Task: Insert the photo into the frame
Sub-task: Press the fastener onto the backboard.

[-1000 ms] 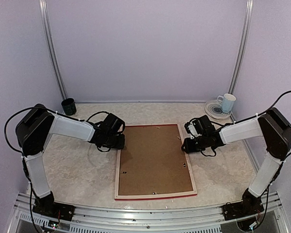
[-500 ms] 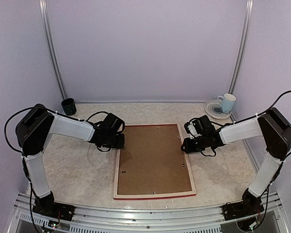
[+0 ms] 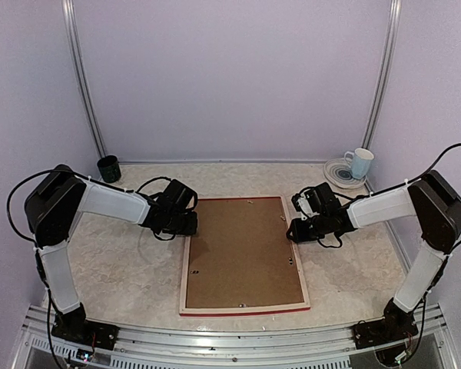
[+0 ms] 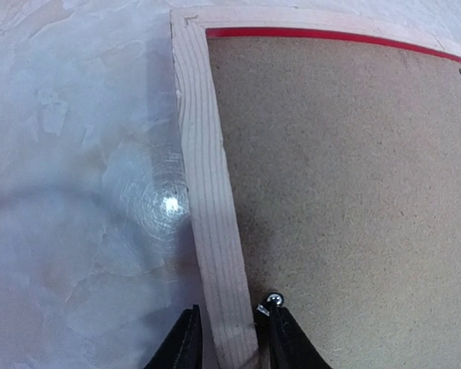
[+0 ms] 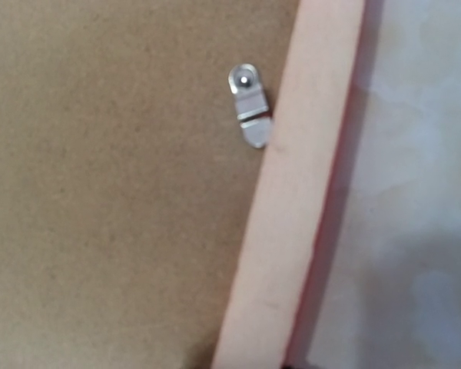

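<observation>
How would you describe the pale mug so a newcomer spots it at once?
Go to the far right corner of the table. A round saucer lies there, and the mug stands on it. It is pale, unlike the dark cup at far left.

Lavender walls point(image 3: 230, 77), vertical metal rails point(image 3: 83, 84) in corners, pale marbled tabletop point(image 3: 115, 261).

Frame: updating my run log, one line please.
frame: face down, backing fitted | left fingers: clamping frame rail | right fingers: grip unclear | photo: unseen
</observation>
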You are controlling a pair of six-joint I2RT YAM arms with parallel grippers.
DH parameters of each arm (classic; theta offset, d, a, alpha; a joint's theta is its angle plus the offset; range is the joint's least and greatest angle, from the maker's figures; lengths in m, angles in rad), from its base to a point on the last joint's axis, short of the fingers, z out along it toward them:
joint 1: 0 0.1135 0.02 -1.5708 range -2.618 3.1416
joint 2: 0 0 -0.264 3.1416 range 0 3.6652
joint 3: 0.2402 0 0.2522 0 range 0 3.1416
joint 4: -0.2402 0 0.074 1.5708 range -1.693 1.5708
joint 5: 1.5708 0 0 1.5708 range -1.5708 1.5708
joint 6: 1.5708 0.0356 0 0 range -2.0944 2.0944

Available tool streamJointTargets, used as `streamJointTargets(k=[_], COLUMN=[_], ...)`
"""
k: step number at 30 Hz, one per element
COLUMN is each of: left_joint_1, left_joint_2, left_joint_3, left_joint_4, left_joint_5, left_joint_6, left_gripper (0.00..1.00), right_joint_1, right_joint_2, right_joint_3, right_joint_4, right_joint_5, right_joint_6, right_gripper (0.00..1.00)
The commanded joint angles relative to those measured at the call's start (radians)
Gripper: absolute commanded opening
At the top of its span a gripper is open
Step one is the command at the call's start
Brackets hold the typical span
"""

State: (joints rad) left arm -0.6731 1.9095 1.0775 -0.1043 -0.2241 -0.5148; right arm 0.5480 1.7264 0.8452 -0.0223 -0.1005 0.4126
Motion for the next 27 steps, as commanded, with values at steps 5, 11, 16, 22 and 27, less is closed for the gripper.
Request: streamJointTargets(k=[5,11,16,22,27], left_joint_1=[0.006,0.018,0.022,0.030,0.032], left_joint_2=[-0.020,0.000,0.020,0.027,0.037], left_joint_3=[-0.022,0.004,0.022,0.017,0.012], left_joint_4=[-0.029,-0.029,-0.058,-0.052,-0.037], left_joint_5=[-0.025,-0.008,-0.011,0.014,0.039], left_joint_6=[0.017,0.063,0.088,0.099,0.096], left_gripper=[0.48,0.47,0.42,0.35,0.25], right_joint_1=[0.000,0.000,0.000,0.000,0.000], right_joint_2=[0.029,0.029,0.030,0.029,0.031], right_joint_3=[-0.006,-0.006,-0.007,-0.006,-0.006], right_joint_4=[-0.001,-0.001,0.000,0.001,0.001], right_joint_5=[-0.034,-0.034,-0.035,-0.041,-0.042], right_joint_6=[-0.003,-0.005,-0.005,-0.006,-0.006], right_gripper=[0.28,0.28,0.28,0.29,0.29])
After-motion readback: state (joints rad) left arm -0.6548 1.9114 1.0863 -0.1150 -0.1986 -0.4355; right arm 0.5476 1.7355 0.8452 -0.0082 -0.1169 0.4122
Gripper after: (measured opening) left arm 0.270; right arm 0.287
